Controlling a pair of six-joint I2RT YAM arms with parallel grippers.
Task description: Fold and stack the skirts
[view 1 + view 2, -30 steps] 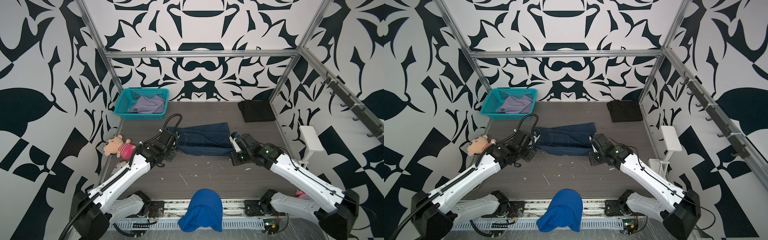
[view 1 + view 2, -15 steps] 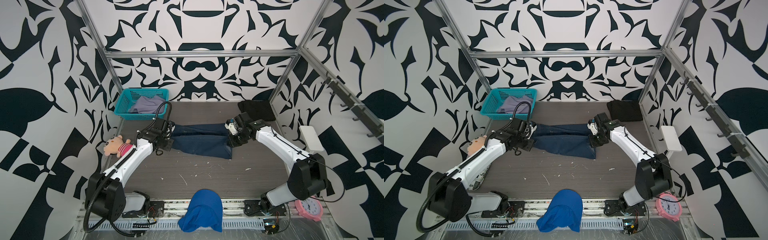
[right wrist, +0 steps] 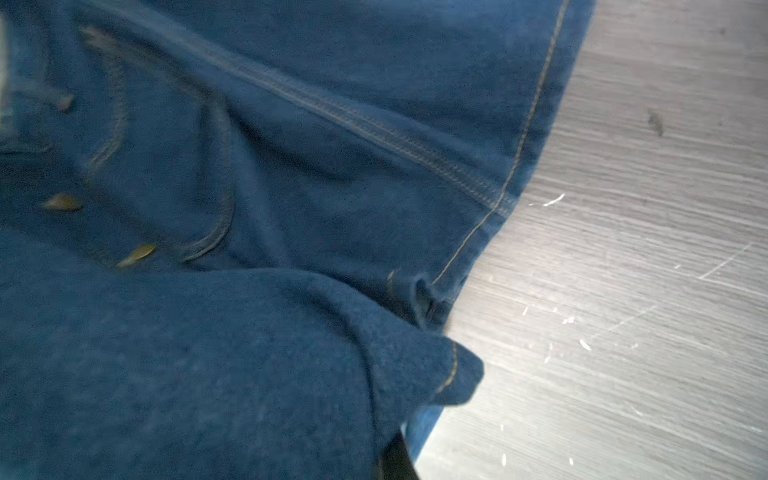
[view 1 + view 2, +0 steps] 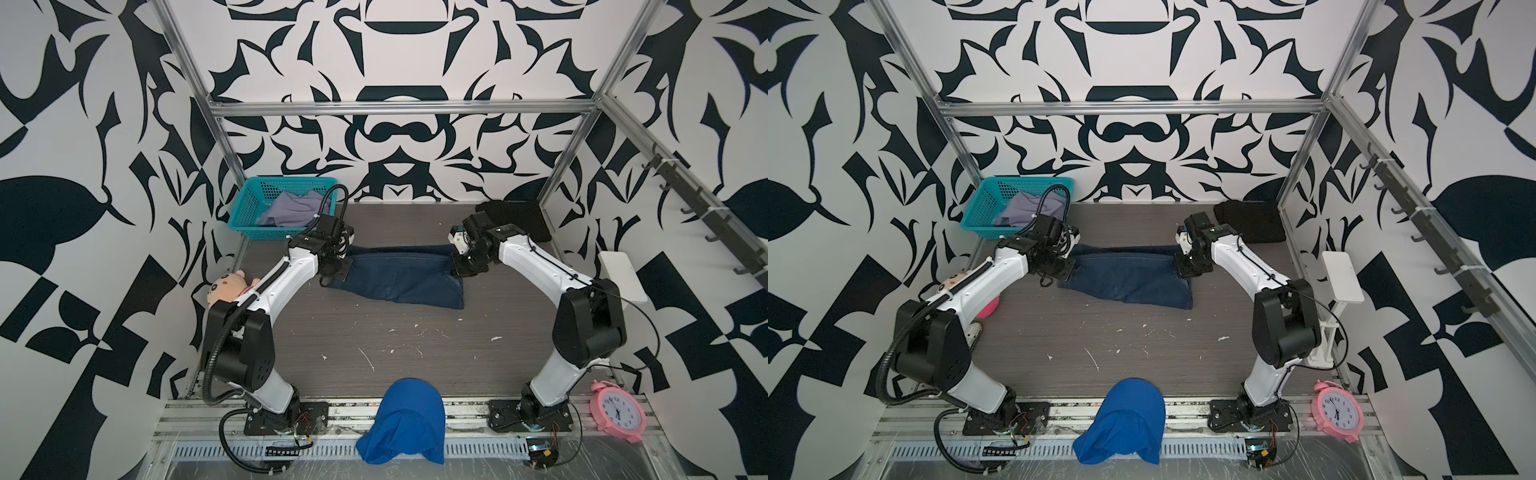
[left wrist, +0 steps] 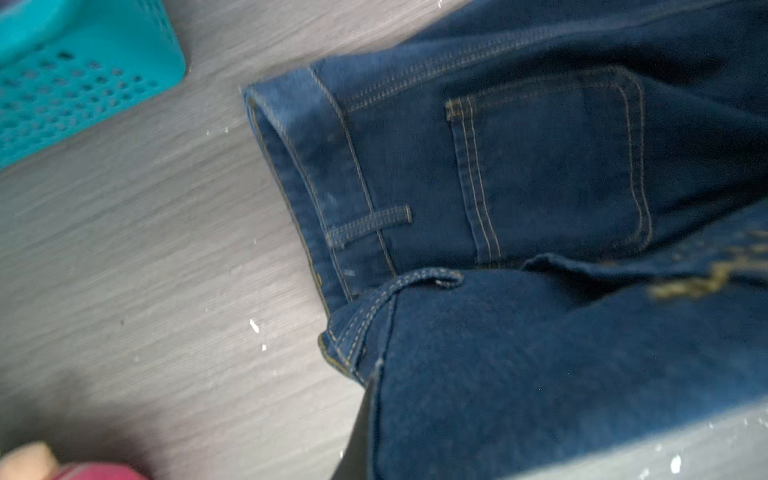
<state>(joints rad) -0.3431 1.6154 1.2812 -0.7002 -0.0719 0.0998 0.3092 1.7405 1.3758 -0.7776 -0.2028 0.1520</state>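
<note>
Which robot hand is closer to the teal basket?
Left. The left gripper is just beside the teal plastic mesh basket, holding the dark blue denim skirt; the right gripper holds its far end.

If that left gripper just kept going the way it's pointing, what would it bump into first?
Probably the denim skirt itself: the left gripper, shut on a lifted fold, points down at the pocket part lying flat on the table. How far below is hard to judge.

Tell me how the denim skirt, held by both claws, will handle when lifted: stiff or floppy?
Likely floppy: the denim skirt drapes in soft folds between the left claw and right claw. Thick doubled seams suggest it is fairly heavy for cloth. The coarse weave probably won't slip.
</note>
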